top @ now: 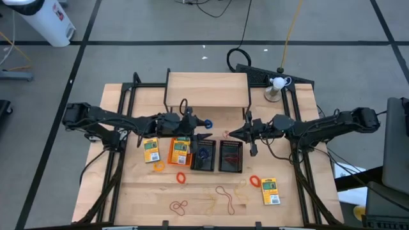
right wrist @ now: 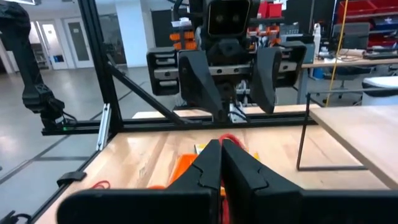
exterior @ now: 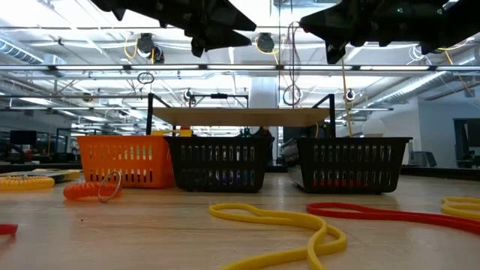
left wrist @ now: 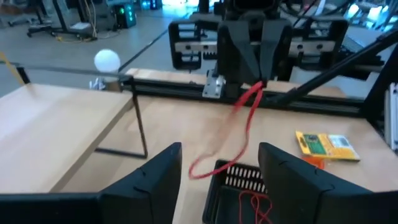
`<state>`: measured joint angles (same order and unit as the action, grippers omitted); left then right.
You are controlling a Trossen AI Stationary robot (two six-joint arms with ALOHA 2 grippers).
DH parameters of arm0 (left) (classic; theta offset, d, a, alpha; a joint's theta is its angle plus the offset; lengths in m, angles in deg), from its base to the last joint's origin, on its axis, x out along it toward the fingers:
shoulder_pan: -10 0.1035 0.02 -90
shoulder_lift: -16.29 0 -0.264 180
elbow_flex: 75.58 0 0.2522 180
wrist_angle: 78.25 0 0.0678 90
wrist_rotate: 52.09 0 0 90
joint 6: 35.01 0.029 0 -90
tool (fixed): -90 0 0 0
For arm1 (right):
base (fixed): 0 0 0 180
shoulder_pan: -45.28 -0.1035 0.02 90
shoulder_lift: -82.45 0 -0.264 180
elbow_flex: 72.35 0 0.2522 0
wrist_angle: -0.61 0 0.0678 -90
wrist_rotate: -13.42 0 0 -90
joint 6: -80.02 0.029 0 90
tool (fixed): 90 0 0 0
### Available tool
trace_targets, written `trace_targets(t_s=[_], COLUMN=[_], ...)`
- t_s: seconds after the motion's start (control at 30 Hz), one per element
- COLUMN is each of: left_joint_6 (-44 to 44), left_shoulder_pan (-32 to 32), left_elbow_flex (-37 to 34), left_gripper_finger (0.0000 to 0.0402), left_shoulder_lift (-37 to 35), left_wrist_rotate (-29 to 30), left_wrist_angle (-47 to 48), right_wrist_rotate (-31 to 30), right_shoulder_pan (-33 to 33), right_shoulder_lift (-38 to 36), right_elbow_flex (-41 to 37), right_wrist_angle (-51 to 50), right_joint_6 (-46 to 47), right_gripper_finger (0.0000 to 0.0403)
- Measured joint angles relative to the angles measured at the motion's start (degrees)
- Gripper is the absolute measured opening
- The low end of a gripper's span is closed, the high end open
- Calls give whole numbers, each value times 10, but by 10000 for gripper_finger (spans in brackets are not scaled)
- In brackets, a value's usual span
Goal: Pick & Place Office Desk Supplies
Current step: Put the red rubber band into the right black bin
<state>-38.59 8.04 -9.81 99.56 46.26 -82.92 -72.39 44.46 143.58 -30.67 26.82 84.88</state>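
1. Nearest the table's front edge, loose rubber-band loops [top: 220, 195] lie flat on the wood, tan and yellow ones sprawling, a red one [top: 180, 177] and an orange one [top: 254, 181] a little farther in; a yellow-and-green pack [top: 270, 190] rests near the right front, its long side running front to back.
2. Farther in, three mesh bins stand in a row: the orange bin [top: 179, 152] on the left with a yellow-and-green pack lying in it lengthwise front to back, the middle black bin [top: 204, 155] with blue bands at its bottom, and the right black bin [top: 231, 155] with red bands inside. Another pack [top: 151, 149] lies just left of the orange bin.
3. The right gripper [top: 231, 133] hovers above the far side of the right black bin, its fingers [right wrist: 219, 163] pressed together on a long red rubber band [left wrist: 239, 127], which hangs down from them as a stretched loop toward that bin.
4. The left gripper [top: 206, 123] hangs above the middle bin's far edge, fingers [left wrist: 160, 175] spread apart and holding nothing; the red band dangles beyond them, apart from both.
5. Farthest back stands the light wooden shelf [top: 207, 89].
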Motion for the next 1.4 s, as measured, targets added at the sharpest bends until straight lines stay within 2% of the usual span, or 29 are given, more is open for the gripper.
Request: trace_targets(t_s=[0.4,0.67,0.87,1.13,1.3,1.4], left_joint_6=[-4,-4,8,36,39,37], left_shoulder_pan=[0,0,0,0,0,0], left_elbow_flex=[0,9,75,172,185,185], left_gripper_finger=[214,214,214,214,211,189], left_shoulder_lift=[2,34,89,139,151,151], left_wrist_rotate=[-16,-33,-51,-54,-59,-59], left_wrist_angle=[-25,-46,-26,60,81,91], right_wrist_rotate=[1,1,2,3,4,3], right_shoulder_pan=[0,0,0,0,-3,-9], right_shoulder_lift=[0,0,0,0,0,0], right_elbow_flex=[0,0,0,0,0,-1], right_wrist_angle=[5,9,6,0,4,9], right_joint_6=[0,0,0,0,0,-1], right_gripper_finger=[0,0,0,0,0,0])
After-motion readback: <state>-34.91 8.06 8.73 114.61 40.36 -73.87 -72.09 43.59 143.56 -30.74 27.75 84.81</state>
